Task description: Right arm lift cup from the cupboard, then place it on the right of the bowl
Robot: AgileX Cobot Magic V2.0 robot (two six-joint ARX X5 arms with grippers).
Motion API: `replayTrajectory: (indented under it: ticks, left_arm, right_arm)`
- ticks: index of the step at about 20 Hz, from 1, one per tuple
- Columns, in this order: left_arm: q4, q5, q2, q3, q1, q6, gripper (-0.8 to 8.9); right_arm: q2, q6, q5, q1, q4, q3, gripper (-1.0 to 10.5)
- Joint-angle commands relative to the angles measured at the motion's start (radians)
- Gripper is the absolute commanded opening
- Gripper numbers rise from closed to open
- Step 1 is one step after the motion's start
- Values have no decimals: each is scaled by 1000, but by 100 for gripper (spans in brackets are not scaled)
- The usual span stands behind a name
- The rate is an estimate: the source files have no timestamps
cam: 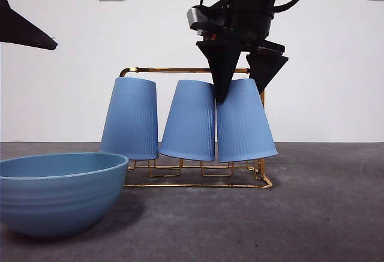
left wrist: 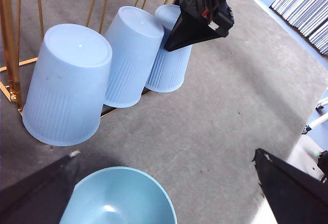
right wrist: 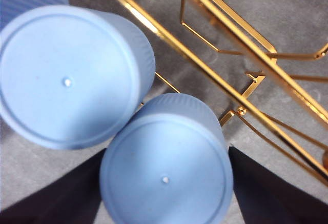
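Grey table (cam: 324,214) carries bowl (cam: 57,193), cupboard (cam: 198,181)

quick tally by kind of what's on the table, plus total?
Cups, blue, upside down on the rack: 3 — left, middle, right
Bowl, blue: 1
Gold wire rack: 1
Total: 5
The right gripper has its fingers either side of the right cup; the left gripper waits near the bowl.
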Motion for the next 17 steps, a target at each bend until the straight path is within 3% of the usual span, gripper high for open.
replayTrajectory:
  ticks: [1, 8, 17]
  left_arm:
    - [14, -1, 5, 14, -5, 10, 562]
    - [14, -1, 5, 14, -5, 10, 562]
    - [18, -11, 6, 14, -5, -2, 561]
  right_arm:
    - [27, -6, 8, 9, -9, 25, 261]
    - [3, 29, 26, 15, -17, 31, 252]
    - [-161, 50, 14, 14, -29, 29, 252]
